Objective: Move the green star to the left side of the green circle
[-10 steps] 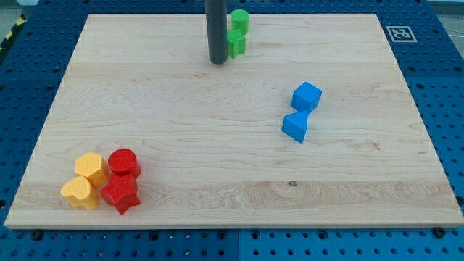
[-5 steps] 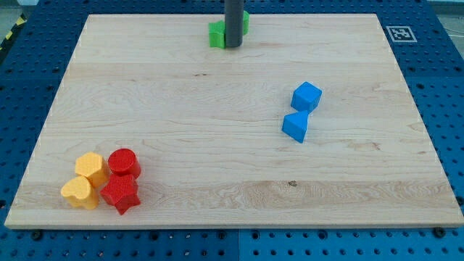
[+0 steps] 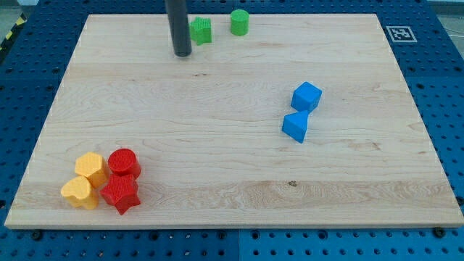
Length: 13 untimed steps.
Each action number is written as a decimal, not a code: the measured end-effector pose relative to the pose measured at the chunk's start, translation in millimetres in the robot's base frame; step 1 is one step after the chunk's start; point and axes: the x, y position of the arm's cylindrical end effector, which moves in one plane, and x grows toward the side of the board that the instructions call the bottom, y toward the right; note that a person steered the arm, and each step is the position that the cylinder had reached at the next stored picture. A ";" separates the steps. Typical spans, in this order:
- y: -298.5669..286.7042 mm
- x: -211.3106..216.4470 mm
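The green star lies near the view's top edge of the wooden board. The green circle stands a short way to its right, apart from it. My tip rests on the board just left of and slightly below the green star, with a small gap between them. The dark rod rises out of the view's top.
A blue cube and a second blue block touch at the view's right of centre. At the bottom left, two yellow blocks, a red cylinder and a red star sit clustered.
The green star has been pushed left, away from the green circle. My tip has moved left past the star and a little down; the circle now shows fully.
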 end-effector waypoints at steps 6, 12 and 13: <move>26.8 -44.0; 58.0 -2.0; 91.4 -0.7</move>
